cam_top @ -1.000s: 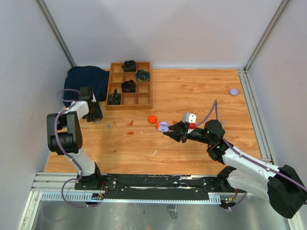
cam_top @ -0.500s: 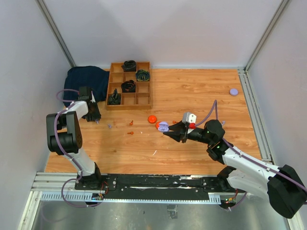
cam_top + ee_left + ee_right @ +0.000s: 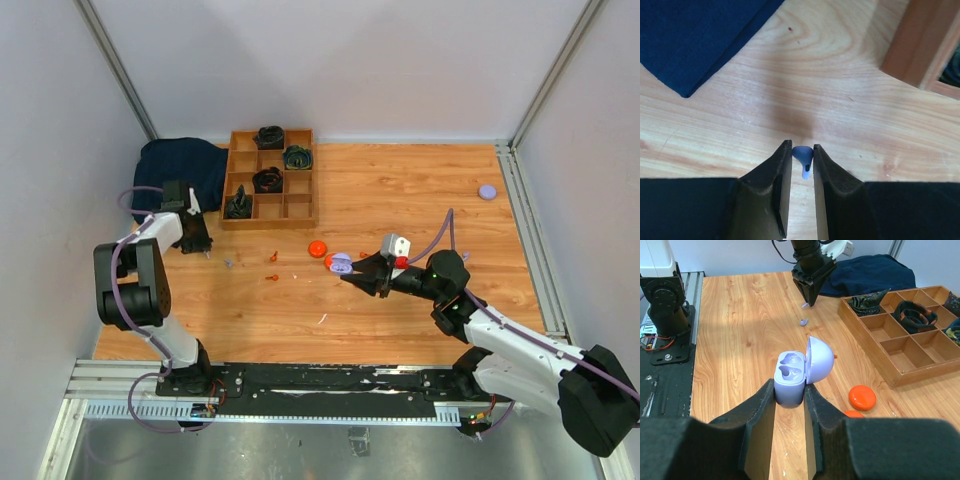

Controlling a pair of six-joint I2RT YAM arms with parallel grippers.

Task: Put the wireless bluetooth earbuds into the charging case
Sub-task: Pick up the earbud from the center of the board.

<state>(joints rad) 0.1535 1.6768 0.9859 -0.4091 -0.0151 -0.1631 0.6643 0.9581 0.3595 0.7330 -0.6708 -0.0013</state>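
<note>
Left gripper (image 3: 801, 150), nearly closed, is pinching a lilac earbud (image 3: 802, 159); the open charging case (image 3: 790, 377), wells up, is sitting clamped in the right gripper (image 3: 789, 395), well apart rightward

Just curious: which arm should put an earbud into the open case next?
Left. The left gripper pinches a lilac earbud; the right gripper is occupied holding the open case.
</note>
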